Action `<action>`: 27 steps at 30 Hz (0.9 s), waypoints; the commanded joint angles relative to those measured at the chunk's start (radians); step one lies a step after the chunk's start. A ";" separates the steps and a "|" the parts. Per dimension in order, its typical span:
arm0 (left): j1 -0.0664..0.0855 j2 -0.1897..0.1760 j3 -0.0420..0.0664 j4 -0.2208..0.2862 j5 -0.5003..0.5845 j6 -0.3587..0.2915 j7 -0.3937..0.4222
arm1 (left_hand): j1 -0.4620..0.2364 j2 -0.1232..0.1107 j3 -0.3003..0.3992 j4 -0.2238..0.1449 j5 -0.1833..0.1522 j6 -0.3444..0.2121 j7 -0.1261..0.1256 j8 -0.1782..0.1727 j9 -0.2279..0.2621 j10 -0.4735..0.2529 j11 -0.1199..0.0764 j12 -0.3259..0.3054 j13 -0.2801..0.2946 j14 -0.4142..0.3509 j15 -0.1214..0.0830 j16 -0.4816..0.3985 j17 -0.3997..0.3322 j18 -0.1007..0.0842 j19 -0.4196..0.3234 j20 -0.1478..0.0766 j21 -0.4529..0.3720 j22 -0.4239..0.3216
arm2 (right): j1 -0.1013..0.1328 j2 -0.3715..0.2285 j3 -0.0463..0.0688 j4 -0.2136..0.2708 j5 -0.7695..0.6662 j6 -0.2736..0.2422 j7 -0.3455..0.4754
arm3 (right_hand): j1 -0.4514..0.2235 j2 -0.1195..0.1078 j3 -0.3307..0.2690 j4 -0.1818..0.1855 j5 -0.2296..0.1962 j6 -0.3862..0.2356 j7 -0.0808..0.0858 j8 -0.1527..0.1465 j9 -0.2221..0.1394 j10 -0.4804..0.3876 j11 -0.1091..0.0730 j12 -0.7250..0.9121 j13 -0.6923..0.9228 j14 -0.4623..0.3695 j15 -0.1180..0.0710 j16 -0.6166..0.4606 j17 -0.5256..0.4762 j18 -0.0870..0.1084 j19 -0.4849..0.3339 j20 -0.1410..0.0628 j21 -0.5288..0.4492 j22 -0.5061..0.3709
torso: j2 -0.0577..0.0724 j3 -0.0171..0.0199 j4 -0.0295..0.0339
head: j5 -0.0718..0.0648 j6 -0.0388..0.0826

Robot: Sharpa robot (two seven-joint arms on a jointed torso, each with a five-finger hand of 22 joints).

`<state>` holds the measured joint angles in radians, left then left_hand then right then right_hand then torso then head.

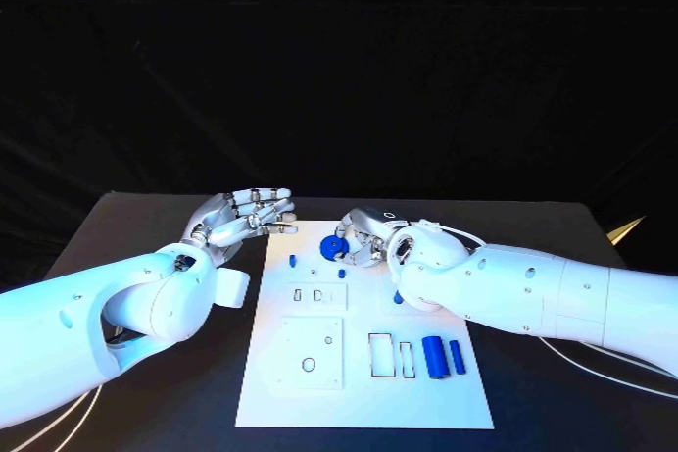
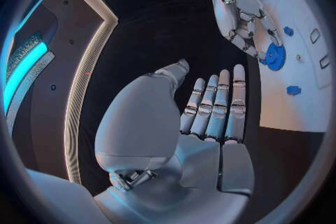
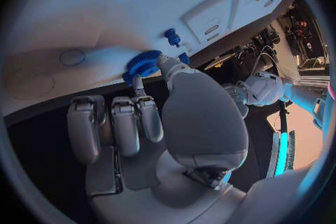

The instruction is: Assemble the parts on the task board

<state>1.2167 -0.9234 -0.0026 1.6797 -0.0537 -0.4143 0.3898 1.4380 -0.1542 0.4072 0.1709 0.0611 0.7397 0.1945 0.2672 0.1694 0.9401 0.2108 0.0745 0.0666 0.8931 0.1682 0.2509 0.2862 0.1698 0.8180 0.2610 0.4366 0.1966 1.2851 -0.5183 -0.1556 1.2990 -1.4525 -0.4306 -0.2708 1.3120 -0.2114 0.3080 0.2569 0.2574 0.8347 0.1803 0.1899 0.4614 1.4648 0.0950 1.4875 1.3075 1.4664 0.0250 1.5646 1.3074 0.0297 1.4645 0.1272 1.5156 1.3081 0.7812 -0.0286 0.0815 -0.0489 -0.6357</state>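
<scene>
right hand: my right hand [image 1: 370, 238] sits over the far end of the task board [image 1: 361, 388], fingertips closed on the rim of the blue gear [image 3: 143, 63]; thumb and a finger pinch it, the other fingers curled beside.
left hand: my left hand [image 1: 243, 215] hovers just off the board's far left corner, fingers straight and side by side, palm bare, holding nothing.
blue gear: toothed disc, at the far middle of the board, in my right fingertips; the left wrist view shows it flat-faced toward the board, at the board's surface. whether it is seated on a post i cannot tell.
small pegs: blue pegs [image 1: 293, 260] stand or lie just near of the gear, close to my right fingers.
blue cylinders: two long cylinders [image 1: 435, 357] lie side by side at the near right of the board, beside the open rectangular slots [image 1: 383, 355].
step in hand: by my judgement, seating the gear at its place on the board.
how to do it well: keep the gear level, keep my grip on the rim so the hub stays clear, lower straight, and turn it slightly if the teeth or bore bind.
risk: my curled fingers could knock the nearby pegs; my left hand should stay clear of the board's edge.
progress: early, i judge; slots open, cylinders not placed.
</scene>
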 commanded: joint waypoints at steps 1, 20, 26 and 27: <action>0.001 0.000 0.001 0.002 -0.003 0.003 0.003 | -0.004 0.007 0.003 -0.002 -0.005 -0.003 0.074 -0.007 -0.002 -0.003 0.003 -0.006 0.001 -0.008 -0.002 -0.004 0.002 0.007 -0.008 -0.001 0.005 0.001 | -0.002 -0.006 0.000 0.006 0.001 0.001 0.005 | -0.008 0.005 0.003 0.007 0.010 0.003 -0.003 -0.001 -0.001 0.026 0.000 0.003 0.183 0.104 -0.002 0.006 0.263 -0.013 0.068 0.002 0.001 0.213 | -0.001 0.0004 0.0017 | -0.001 0.002; 0.001 -0.005 0.001 -0.007 0.001 0.019 0.010 | -0.005 0.008 0.003 -0.002 -0.005 -0.004 0.075 -0.007 -0.002 -0.004 0.004 -0.007 0.001 -0.009 -0.001 -0.005 0.003 0.007 -0.010 -0.001 0.005 0.001 | 0.028 -0.269 0.012 0.224 0.114 -0.119 0.104 | 0.007 0.007 0.023 -0.007 0.026 0.013 -0.006 -0.003 -0.001 0.029 -0.003 0.005 0.184 0.104 -0.005 0.006 0.263 -0.011 0.063 -0.001 -0.006 0.208 | -0.006 0.0046 -0.0088 | -0.002 0.015; 0.001 -0.006 0.001 -0.007 0.004 0.023 0.013 | -0.005 0.008 0.003 -0.002 -0.005 -0.004 0.075 -0.007 -0.002 -0.004 0.004 -0.007 0.001 -0.010 -0.001 -0.005 0.003 0.006 -0.011 -0.001 0.005 0.001 | 0.045 -0.404 0.014 0.266 0.226 -0.063 0.247 | 0.046 -0.001 0.058 -0.048 -0.028 0.016 -0.004 -0.014 -0.003 0.030 -0.002 0.005 0.185 0.104 -0.004 0.006 0.263 -0.010 0.060 -0.002 -0.011 0.205 | -0.010 0.0098 -0.0186 | -0.015 0.015; 0.001 -0.007 0.001 -0.007 0.004 0.024 0.013 | -0.005 0.008 0.003 -0.002 -0.005 -0.004 0.075 -0.007 -0.002 -0.004 0.004 -0.007 0.001 -0.010 -0.001 -0.005 0.003 0.006 -0.011 -0.001 0.005 0.001 | 0.046 -0.417 0.014 0.263 0.237 -0.051 0.263 | 0.051 -0.003 0.060 -0.053 -0.033 0.016 -0.003 -0.015 -0.003 0.029 -0.002 0.004 0.185 0.104 -0.004 0.006 0.263 -0.011 0.061 -0.002 -0.010 0.206 | -0.010 0.0112 -0.0200 | -0.015 0.016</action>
<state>1.2166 -0.9308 -0.0027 1.6703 -0.0525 -0.4112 0.3892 1.4380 -0.1542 0.4072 0.1709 0.0611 0.7397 0.1945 0.2635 0.1685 0.9401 0.2108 0.0745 0.0666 0.8931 0.1682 0.2509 0.2879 0.1697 0.8144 0.2574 0.4365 0.1963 1.3307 -0.9323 -0.1420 1.5598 -1.3029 -0.5143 -0.1275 1.3535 -0.2160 0.3693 0.2092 0.2259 0.8458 0.1762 0.1792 0.4598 1.4648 0.0949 1.4955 1.3073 1.4664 0.0249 1.5646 1.3073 0.0298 1.4644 0.1271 1.5073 1.3078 0.7735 -0.0207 0.0670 -0.0601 -0.6211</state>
